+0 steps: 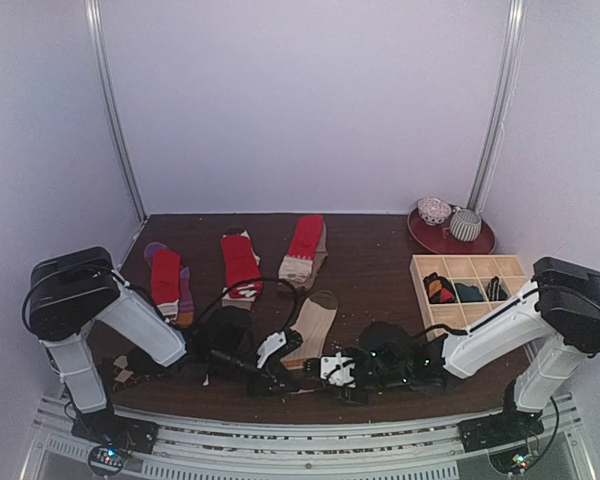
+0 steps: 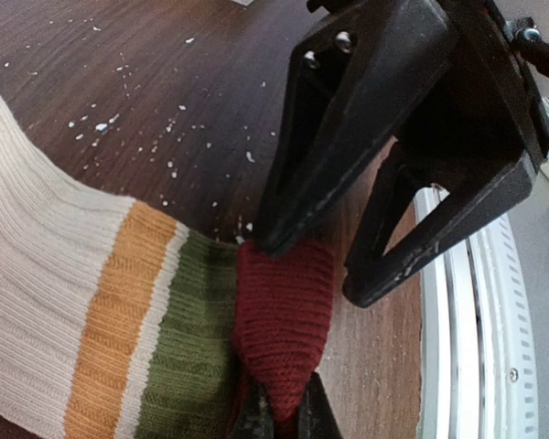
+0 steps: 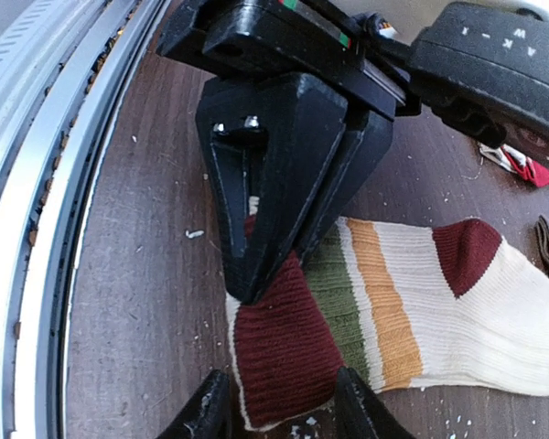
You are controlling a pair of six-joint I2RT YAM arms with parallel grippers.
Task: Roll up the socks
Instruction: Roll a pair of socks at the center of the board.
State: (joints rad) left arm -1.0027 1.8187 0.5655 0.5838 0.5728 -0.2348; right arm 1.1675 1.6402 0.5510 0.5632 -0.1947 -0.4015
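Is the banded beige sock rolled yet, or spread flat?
Spread flat, unrolled: the beige sock lies full length on the table, with only its dark red end pinched in the shut left hand.

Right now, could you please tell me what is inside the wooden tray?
Three neighbouring compartments of the tray hold bundled socks: an orange-and-black sock, a dark teal sock, a black striped sock. The right arm hides the tray's near right corner.

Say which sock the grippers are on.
The beige banded sock, frontmost: left gripper pinches its dark-red end, right gripper straddles it, open. Red socks lie behind, untouched.
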